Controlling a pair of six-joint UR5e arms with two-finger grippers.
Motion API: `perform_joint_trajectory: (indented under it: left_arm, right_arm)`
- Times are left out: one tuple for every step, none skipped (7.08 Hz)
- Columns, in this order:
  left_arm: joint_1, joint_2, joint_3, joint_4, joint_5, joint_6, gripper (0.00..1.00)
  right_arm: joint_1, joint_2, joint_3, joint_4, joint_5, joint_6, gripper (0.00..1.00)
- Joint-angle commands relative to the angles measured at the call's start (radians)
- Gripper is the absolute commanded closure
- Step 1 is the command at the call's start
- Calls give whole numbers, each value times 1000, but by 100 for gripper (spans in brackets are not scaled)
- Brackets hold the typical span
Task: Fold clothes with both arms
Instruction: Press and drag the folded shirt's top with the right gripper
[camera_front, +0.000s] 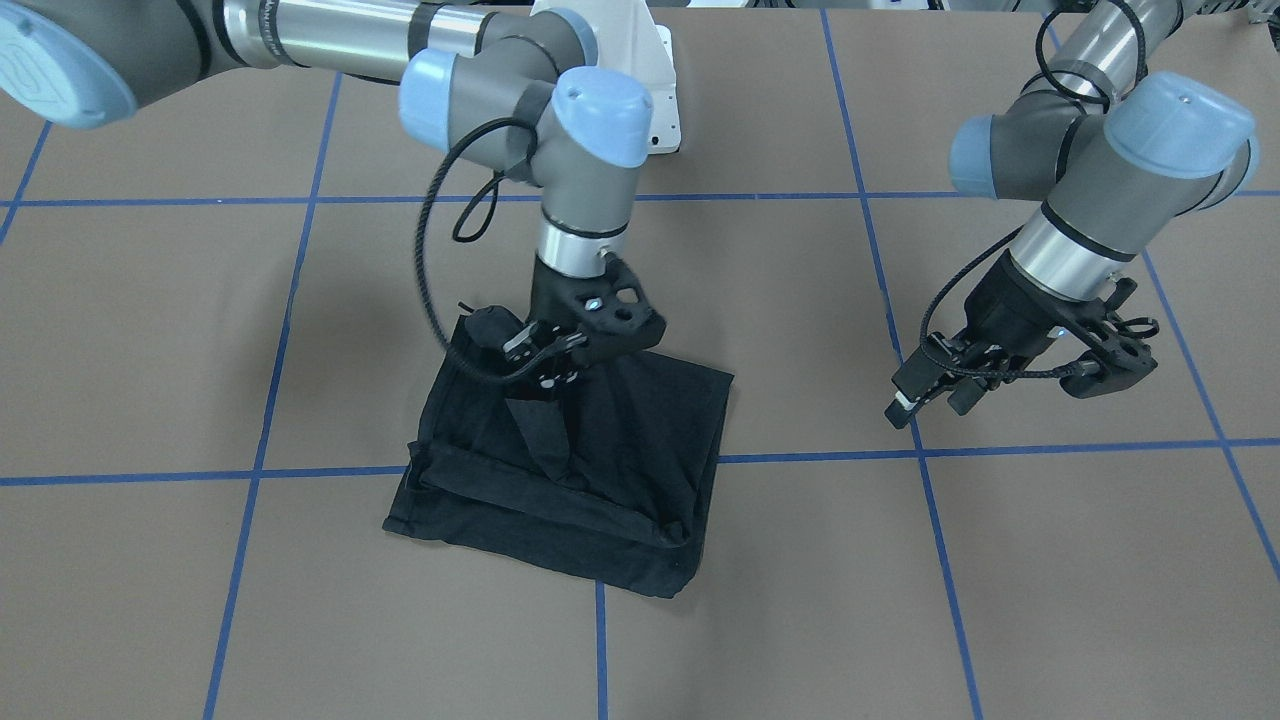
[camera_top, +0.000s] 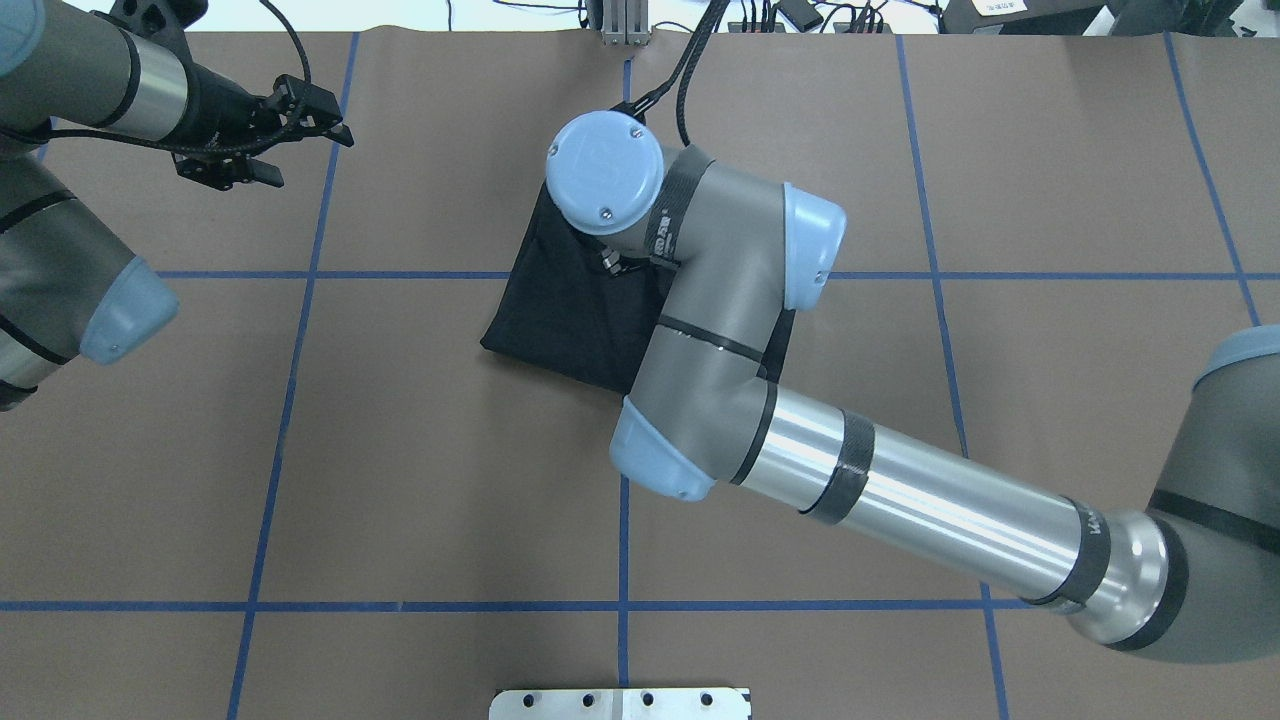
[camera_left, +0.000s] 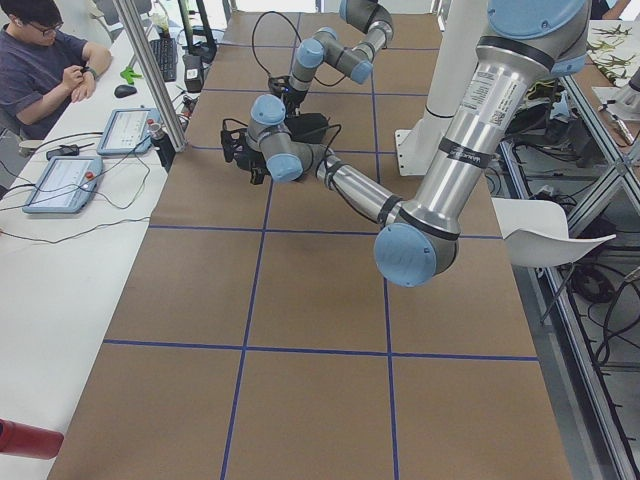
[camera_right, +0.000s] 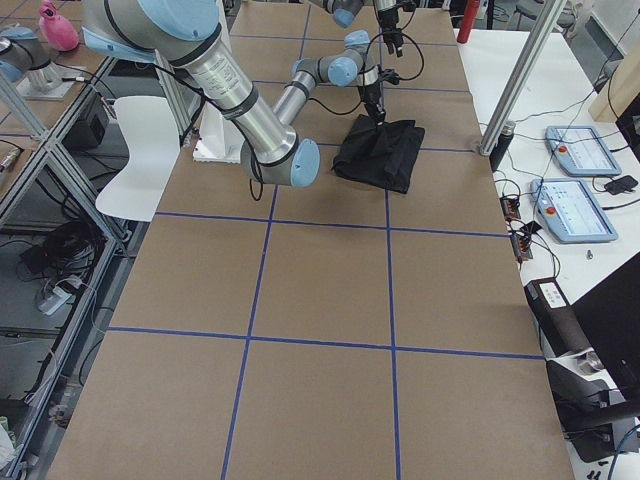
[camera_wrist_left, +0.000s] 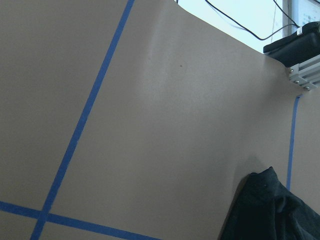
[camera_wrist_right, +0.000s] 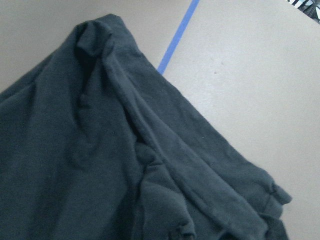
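T-shirt (camera_front: 620, 470): folded into a rough black rectangle, lying on the counter (camera_front: 150, 330) near its middle, over a blue tape line (camera_front: 800, 457).
Right gripper (camera_front: 548, 383): closed on a fold near the shirt's 12 o'clock edge in the front-facing view; the cloth peaks up to it.
Left gripper (camera_front: 930, 400): jaws apart, empty, above bare counter, well apart at the shirt's 3 o'clock.

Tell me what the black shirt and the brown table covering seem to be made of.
T-shirt: soft knit fabric, probably cotton jersey, matte; it drapes, wrinkles and shows stitched hems. Table covering: likely brown paper, matte; faintly creased, with a thin edge.
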Motion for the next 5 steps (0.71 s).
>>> perform_joint_trajectory:
  left_arm:
    - [2,-16,-5,3,2,-13,0]
    - [2,-24,-8,4,2,-24,0]
    - [2,-30,-6,4,2,-26,0]
    - [2,-30,-6,4,2,-29,0]
    - [2,-35,-6,6,1,-30,0]
  right_arm:
    - [111,-37,-42,6,16,-108,100]
    - [143,-39,-123,77,16,-119,100]
    - [145,-74,-188,195,10,-123,100]
    - [147,-92,-207,233,8,-122,100]
    - [145,-95,-208,233,7,-120,100]
